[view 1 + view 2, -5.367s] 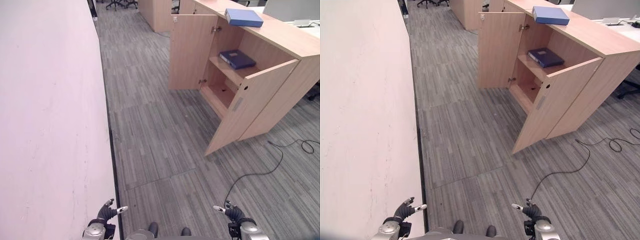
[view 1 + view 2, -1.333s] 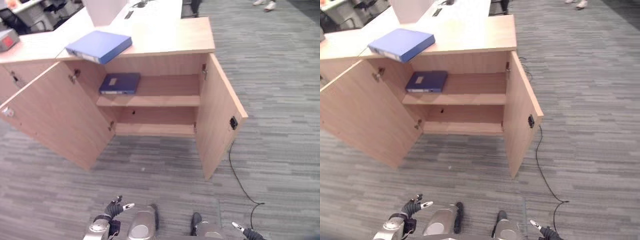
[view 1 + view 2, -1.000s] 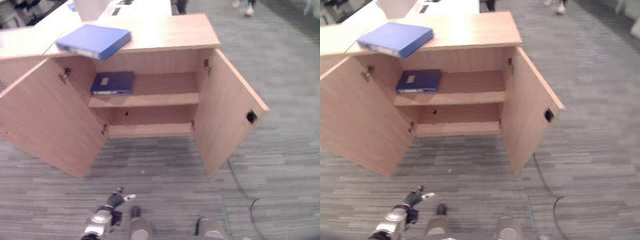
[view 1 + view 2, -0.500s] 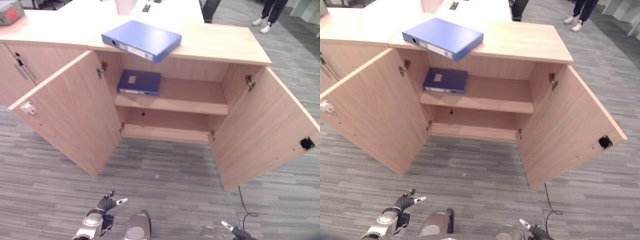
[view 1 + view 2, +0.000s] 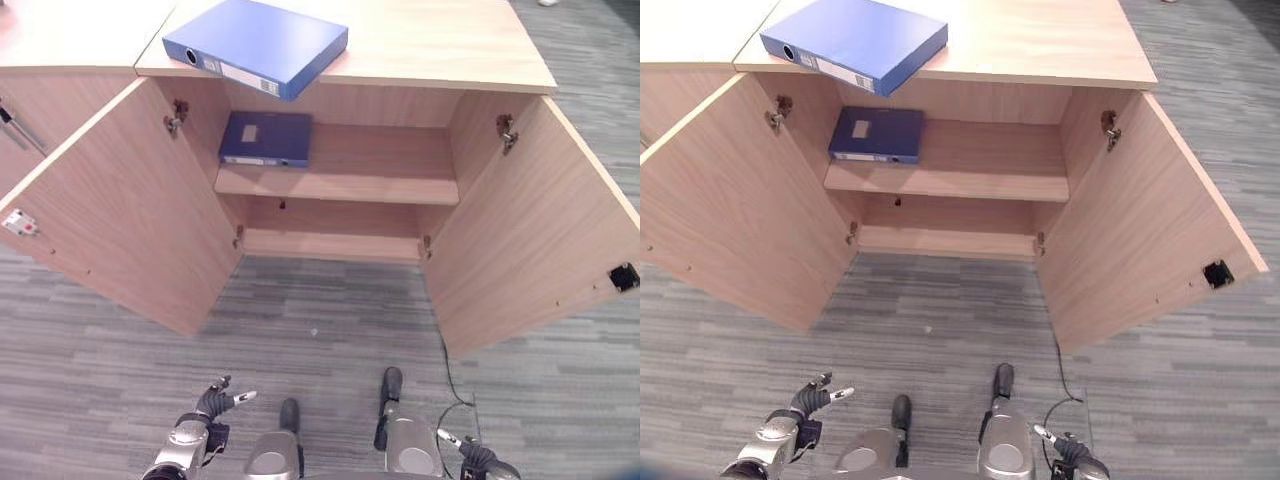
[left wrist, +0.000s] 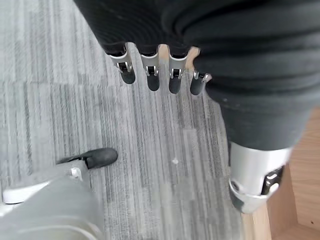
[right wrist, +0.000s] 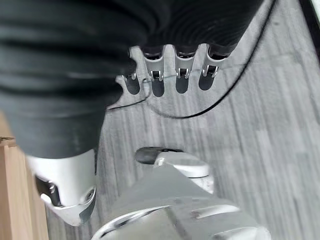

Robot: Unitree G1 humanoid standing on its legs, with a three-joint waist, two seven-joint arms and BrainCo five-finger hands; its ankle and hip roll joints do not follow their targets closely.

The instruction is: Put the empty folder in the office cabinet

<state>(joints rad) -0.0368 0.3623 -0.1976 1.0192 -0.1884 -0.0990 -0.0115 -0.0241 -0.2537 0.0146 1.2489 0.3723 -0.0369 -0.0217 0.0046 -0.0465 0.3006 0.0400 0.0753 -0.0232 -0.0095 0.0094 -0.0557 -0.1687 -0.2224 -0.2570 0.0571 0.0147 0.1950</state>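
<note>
Facing the open light-wood office cabinet [image 5: 340,190] squarely now, where a second ago it sat off-centre and further away, the camera has closed in, so the whole picture has shifted rather than the furniture. That means the approach is about done and the reach has not begun.

The bright blue lever-arch folder [image 5: 256,44], which I take to be the empty one, lies flat on the cabinet's wooden top [image 5: 440,45], its near corner jutting slightly past the front edge above the left half of the opening. A darker navy folder [image 5: 266,138] lies flat on the left of the upper shelf [image 5: 380,175]; the right of that shelf and the compartment below look free.

Both hands hang low and hold nothing. The left hand [image 5: 215,402] has its fingers [image 6: 150,75] straight and apart over the carpet; the right hand [image 5: 1070,448] likewise shows relaxed, separate fingers [image 7: 182,77].

Both cabinet doors stand wide, the left door [image 5: 120,210] swung far out, the right door [image 5: 540,230] angled toward the robot. Grey striped carpet [image 5: 330,320] lies between robot and cabinet. At the view's left edge a second, adjoining unit seems to continue, though too little shows to be sure.
</note>
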